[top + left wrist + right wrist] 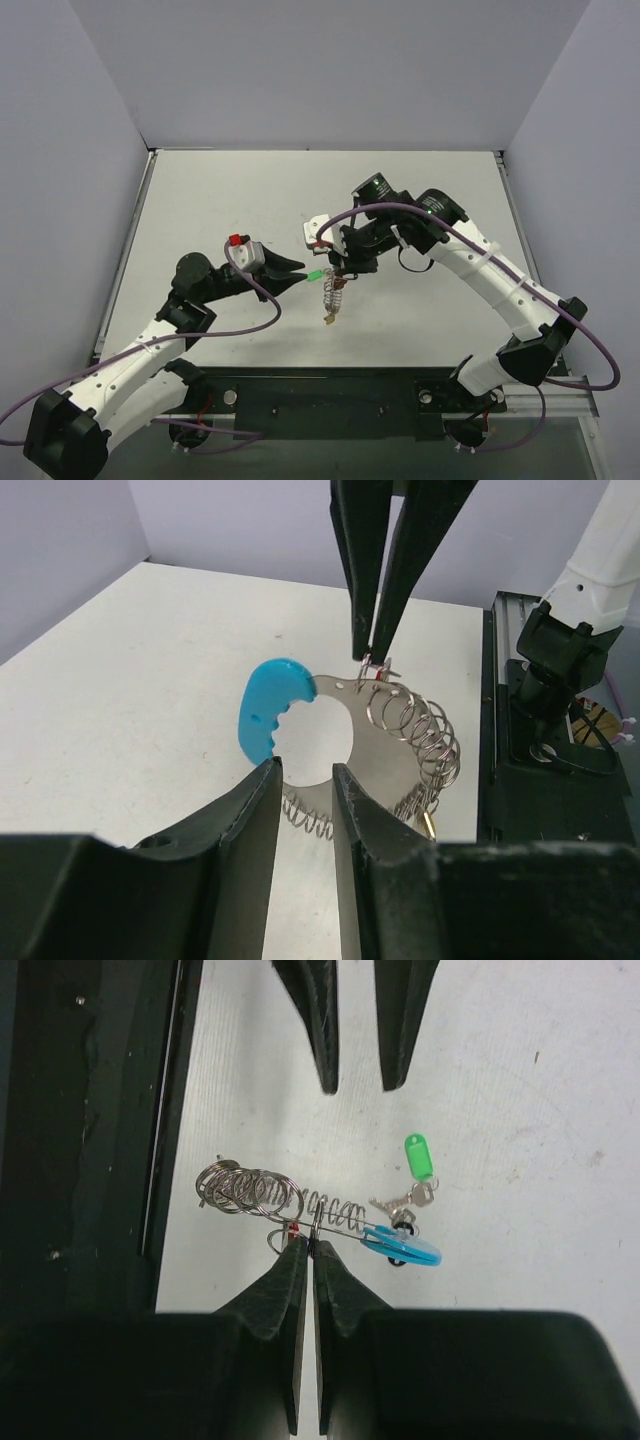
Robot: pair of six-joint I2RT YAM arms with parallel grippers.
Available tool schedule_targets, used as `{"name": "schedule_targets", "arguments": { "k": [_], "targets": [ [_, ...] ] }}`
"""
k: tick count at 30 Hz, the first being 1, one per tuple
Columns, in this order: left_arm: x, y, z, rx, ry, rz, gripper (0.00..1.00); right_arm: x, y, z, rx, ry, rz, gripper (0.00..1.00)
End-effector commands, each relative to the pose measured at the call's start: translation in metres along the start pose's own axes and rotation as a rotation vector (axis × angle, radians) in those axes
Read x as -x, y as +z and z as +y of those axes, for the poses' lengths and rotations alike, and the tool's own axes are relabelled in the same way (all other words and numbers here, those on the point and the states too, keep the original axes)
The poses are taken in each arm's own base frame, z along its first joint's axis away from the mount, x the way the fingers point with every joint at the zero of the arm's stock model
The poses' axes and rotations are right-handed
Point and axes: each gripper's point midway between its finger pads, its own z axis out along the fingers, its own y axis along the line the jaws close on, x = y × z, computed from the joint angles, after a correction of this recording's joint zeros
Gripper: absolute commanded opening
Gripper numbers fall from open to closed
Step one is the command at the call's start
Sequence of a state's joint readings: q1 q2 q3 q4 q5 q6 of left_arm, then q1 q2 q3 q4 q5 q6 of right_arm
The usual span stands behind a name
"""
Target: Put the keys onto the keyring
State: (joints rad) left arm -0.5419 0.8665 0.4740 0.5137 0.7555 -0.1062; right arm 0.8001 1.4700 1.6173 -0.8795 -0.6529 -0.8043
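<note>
Keyring: a silvery coiled chain loop (425, 742), held off the table (220, 200) near its middle, between the two arms.
Blue tag: curved plastic (268, 702) on the loop's side away from the coils, facing the left wrist camera.
Yellow piece: small (327, 320), at the low end of the hanging chain.
Green-tagged key: (420, 1157) just beside the blue tag; I cannot tell whether it hangs from the loop or lies below it.
Red bit: (293, 1230) right at the right fingertips; too small to tell more.
Right gripper: (305, 1247) fingers pressed together, pinching the chain wire close to the blue tag.
Left gripper: (305, 785) fingers apart with nothing between them, tips pointed at the loop and just short of it, facing the right gripper.
</note>
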Motion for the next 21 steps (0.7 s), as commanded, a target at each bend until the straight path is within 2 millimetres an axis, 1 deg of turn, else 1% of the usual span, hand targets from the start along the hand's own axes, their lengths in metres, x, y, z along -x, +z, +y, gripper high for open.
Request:
{"name": "schedule_targets", "arguments": {
  "k": [1, 2, 3, 4, 5, 8, 9, 10, 11, 12, 13, 14, 15, 16, 18, 19, 21],
  "targets": [
    [0.026, -0.001, 0.007, 0.060, 0.056, -0.046, 0.37, -0.018, -0.026, 0.021, 0.066, -0.073, 0.136, 0.00],
    [0.025, -0.003, 0.008, 0.073, 0.036, -0.038, 0.38, -0.019, -0.031, 0.022, 0.071, -0.089, 0.150, 0.00],
    [0.028, -0.004, 0.013, 0.109, 0.028, -0.044, 0.40, -0.022, -0.033, 0.021, 0.069, -0.100, 0.170, 0.00],
    [0.028, -0.006, 0.013, 0.124, 0.007, -0.043, 0.43, -0.026, -0.037, 0.025, 0.086, -0.111, 0.196, 0.00],
    [0.028, -0.007, 0.019, 0.162, -0.007, -0.045, 0.51, -0.031, -0.038, 0.025, 0.094, -0.115, 0.224, 0.00],
    [0.029, -0.012, 0.021, 0.209, -0.071, -0.050, 0.65, -0.044, -0.045, 0.033, 0.147, -0.115, 0.305, 0.00],
    [0.029, -0.014, 0.023, 0.230, -0.091, -0.052, 0.73, -0.045, -0.046, 0.034, 0.150, -0.111, 0.315, 0.00],
    [0.031, -0.015, 0.022, 0.238, -0.121, -0.064, 0.75, -0.050, -0.047, 0.036, 0.166, -0.102, 0.338, 0.00],
    [0.029, -0.017, 0.023, 0.253, -0.141, -0.071, 0.75, -0.053, -0.050, 0.039, 0.182, -0.094, 0.354, 0.00],
    [0.033, -0.018, 0.021, 0.256, -0.160, -0.093, 0.75, -0.054, -0.050, 0.040, 0.192, -0.089, 0.358, 0.00],
    [0.028, -0.019, 0.021, 0.258, -0.179, -0.094, 0.75, -0.056, -0.053, 0.041, 0.200, -0.069, 0.363, 0.00],
    [0.033, -0.019, 0.018, 0.249, -0.186, -0.118, 0.75, -0.058, -0.051, 0.041, 0.214, -0.055, 0.373, 0.00],
    [0.029, -0.019, 0.016, 0.237, -0.195, -0.120, 0.75, -0.059, -0.054, 0.043, 0.222, -0.043, 0.382, 0.00],
    [0.029, -0.017, 0.009, 0.193, -0.185, -0.126, 0.73, -0.060, -0.053, 0.042, 0.230, -0.035, 0.386, 0.00],
    [0.023, -0.014, 0.001, 0.142, -0.191, -0.125, 0.70, -0.056, -0.054, 0.039, 0.222, -0.019, 0.384, 0.00],
    [0.022, -0.012, -0.002, 0.120, -0.190, -0.125, 0.69, -0.053, -0.058, 0.039, 0.217, -0.018, 0.380, 0.00],
    [0.020, -0.007, -0.008, 0.086, -0.180, -0.126, 0.68, -0.050, -0.058, 0.037, 0.217, -0.004, 0.380, 0.00]
  ]
}}
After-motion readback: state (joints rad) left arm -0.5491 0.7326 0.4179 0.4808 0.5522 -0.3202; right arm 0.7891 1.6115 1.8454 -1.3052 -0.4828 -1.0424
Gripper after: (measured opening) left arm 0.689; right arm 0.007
